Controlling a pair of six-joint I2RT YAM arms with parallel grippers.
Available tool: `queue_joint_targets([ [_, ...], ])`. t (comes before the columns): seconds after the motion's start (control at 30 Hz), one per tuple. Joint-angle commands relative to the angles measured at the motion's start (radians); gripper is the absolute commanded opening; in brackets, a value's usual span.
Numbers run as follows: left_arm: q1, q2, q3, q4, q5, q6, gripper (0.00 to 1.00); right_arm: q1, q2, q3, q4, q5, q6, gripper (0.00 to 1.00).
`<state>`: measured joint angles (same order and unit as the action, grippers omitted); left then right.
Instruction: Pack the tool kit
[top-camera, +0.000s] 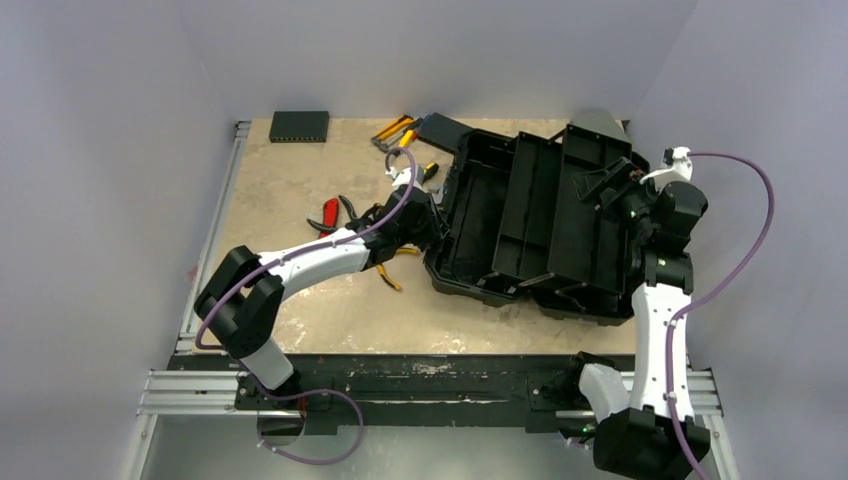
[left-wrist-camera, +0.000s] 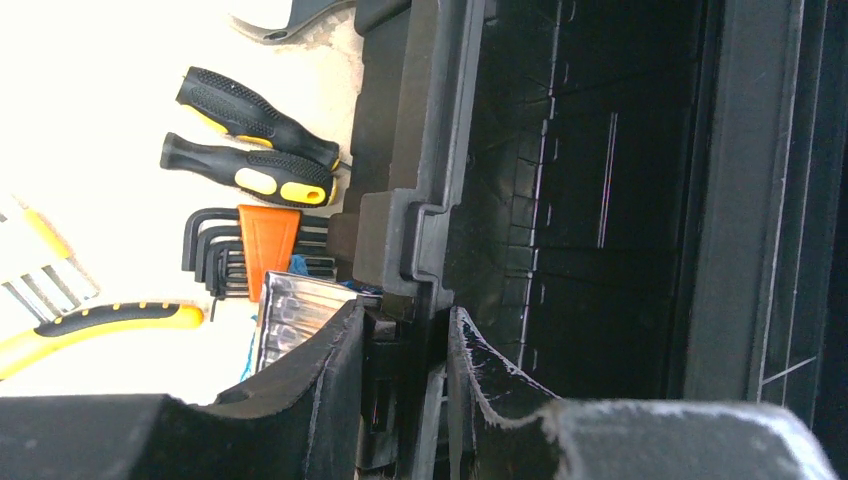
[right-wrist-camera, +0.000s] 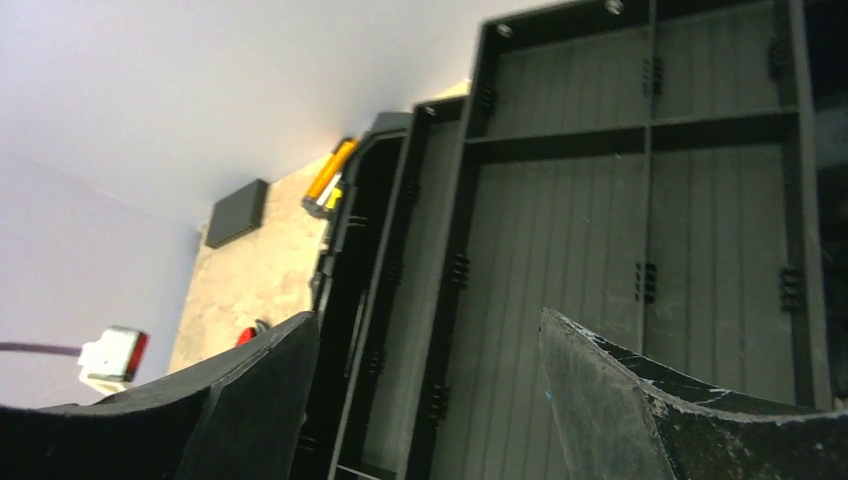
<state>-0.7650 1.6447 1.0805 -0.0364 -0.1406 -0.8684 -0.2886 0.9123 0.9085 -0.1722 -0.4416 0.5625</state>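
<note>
The toolbox (top-camera: 540, 220) lies open, centre-right on the surface (top-camera: 290, 180). The left hand (left-wrist-camera: 405, 335) is clamped on its left wall, probably to steady it. The right hand (right-wrist-camera: 430, 325), fingers apart, hovers over its right side. The screwdrivers (left-wrist-camera: 250, 150) lie outside, unpacked.

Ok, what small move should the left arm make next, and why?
Probably open the left fingers off the toolbox wall and shift toward the screwdrivers just beside it: the toolbox stands open with empty compartments, tools lie outside, and the right fingers hang open, holding nothing.
</note>
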Motion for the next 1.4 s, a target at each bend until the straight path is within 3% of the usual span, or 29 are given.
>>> queue_joint_targets([
  [0.0, -0.019, 0.0, -0.04, -0.032, 0.014, -0.11, 0.0, 0.001, 0.013, 0.006, -0.122, 0.108, -0.058, 0.79],
  [0.13, -0.019, -0.002, -0.048, -0.031, 0.011, -0.106, 0.0, 0.002, 0.053, -0.02, -0.127, 0.112, -0.051, 0.79],
  [0.23, -0.019, -0.005, -0.048, -0.035, 0.006, -0.098, 0.0, 0.008, 0.08, -0.018, -0.121, 0.054, -0.065, 0.72],
  [0.37, -0.019, 0.0, -0.048, -0.024, 0.016, -0.099, 0.0, 0.088, 0.121, 0.052, -0.213, 0.189, -0.126, 0.68],
  [0.6, -0.02, 0.002, -0.05, 0.002, 0.039, -0.103, 0.0, 0.196, 0.16, 0.11, -0.265, 0.285, -0.148, 0.65],
  [0.87, -0.049, -0.01, -0.025, 0.006, 0.047, -0.074, 0.0, 0.228, 0.236, 0.163, -0.339, 0.374, -0.169, 0.4],
  [0.97, -0.073, -0.009, -0.001, 0.001, 0.045, -0.044, 0.0, 0.229, 0.258, 0.196, -0.356, 0.42, -0.182, 0.25],
  [1.07, -0.115, -0.022, 0.028, -0.012, 0.012, 0.0, 0.0, 0.229, 0.274, 0.23, -0.372, 0.475, -0.188, 0.01],
  [1.37, -0.238, -0.022, 0.197, -0.145, -0.091, 0.158, 0.0, 0.227, 0.334, 0.32, -0.387, 0.585, -0.194, 0.0],
])
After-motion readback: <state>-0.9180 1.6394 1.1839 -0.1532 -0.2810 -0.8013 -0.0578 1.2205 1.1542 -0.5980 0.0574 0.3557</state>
